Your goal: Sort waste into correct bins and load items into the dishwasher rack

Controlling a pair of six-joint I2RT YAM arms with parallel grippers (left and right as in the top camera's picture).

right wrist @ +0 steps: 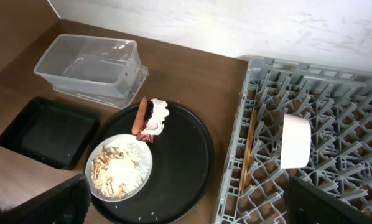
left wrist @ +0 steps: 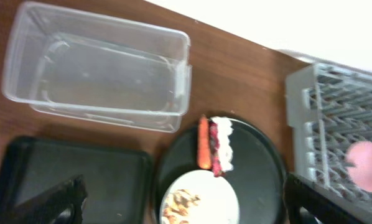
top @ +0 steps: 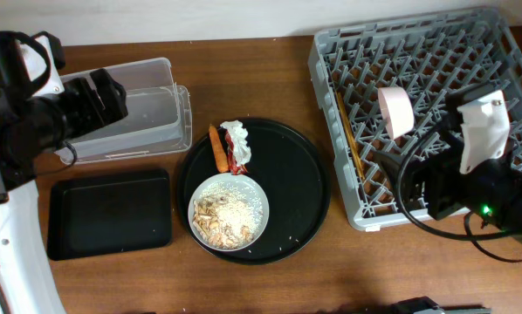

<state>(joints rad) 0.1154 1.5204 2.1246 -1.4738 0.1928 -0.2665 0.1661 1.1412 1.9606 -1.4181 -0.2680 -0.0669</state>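
overhead: fixed, straight down, far, whole table [top: 252, 78], rack [top: 418, 78] at 2 o'c | l wrist: high, looks down, closer, clear tub [left wrist: 93, 68] at 10, rack edge at 3 | r wrist: oblique, mid dist, rack at 3, clear tub at 10 | shared by all: round tray [top: 303, 185]

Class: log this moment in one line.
rack: cup, chopsticks | round tray: plate with scraps, carrot, tissue, wrapper | left tool open | right tool open
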